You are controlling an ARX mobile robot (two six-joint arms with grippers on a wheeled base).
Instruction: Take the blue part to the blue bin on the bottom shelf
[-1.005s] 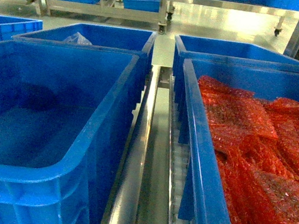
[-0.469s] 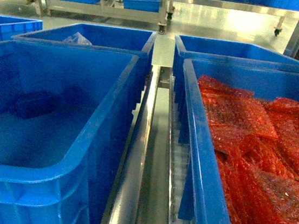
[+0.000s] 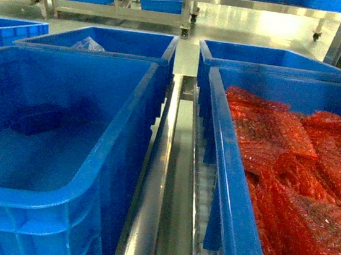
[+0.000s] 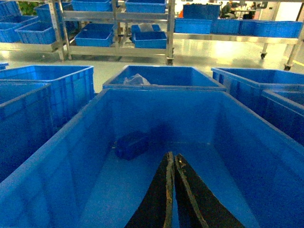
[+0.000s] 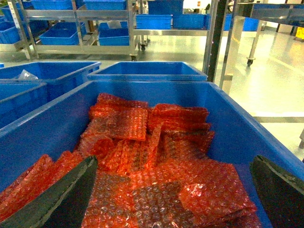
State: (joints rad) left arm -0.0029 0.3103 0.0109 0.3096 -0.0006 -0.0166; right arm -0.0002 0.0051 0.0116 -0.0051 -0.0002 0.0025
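Left gripper (image 4: 171, 190): fingers pressed together with nothing between them, poised above the floor of the blue bin (image 4: 57, 161), tips aimed toward its far wall.

Right gripper (image 5: 173, 190): fingers spread wide, holding nothing, hovering over the red bubble-wrap packets (image 5: 156, 161) in the neighbouring crate (image 5: 237, 128).

Blue part (image 4: 132, 144): lies on the bin floor near the far left corner, ahead and left of the left fingertips and apart from them. In the head view it reads as a dark block (image 3: 38, 119) by the left wall. It appears already placed inside the bin.

Handling judgement: the block looks rigid, moulded and light, with smooth faces that may slip under a weak pinch. It seems sturdy rather than fragile. The best hold would be across its two long side faces at mid-length, from above; the nearby walls leave little room on the left and far sides.

Beyond: a steel rail (image 3: 154, 181) with roller track runs between the two crates; further crates (image 3: 116, 40) stand behind, then distant racks (image 3: 110, 8) bearing more blue bins.
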